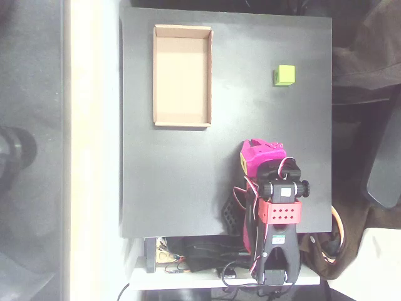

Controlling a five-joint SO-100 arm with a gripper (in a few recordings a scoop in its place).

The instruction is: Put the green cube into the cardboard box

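The green cube point(285, 75) rests on the black tabletop at the upper right in the overhead view. The cardboard box point(155, 75), a shallow tan tray with nothing inside, lies at the upper left of the board. My magenta gripper point(260, 153) is low over the middle right of the board, below the cube in the picture and a little right of the box. Its fingers stick out at the front of the magenta housing and are closed. Nothing is seen held.
The black board point(182, 182) ends at a pale strip on the left and at dark fabric and a chair on the right. Cables and the arm's red and black base point(281, 213) crowd the lower edge.
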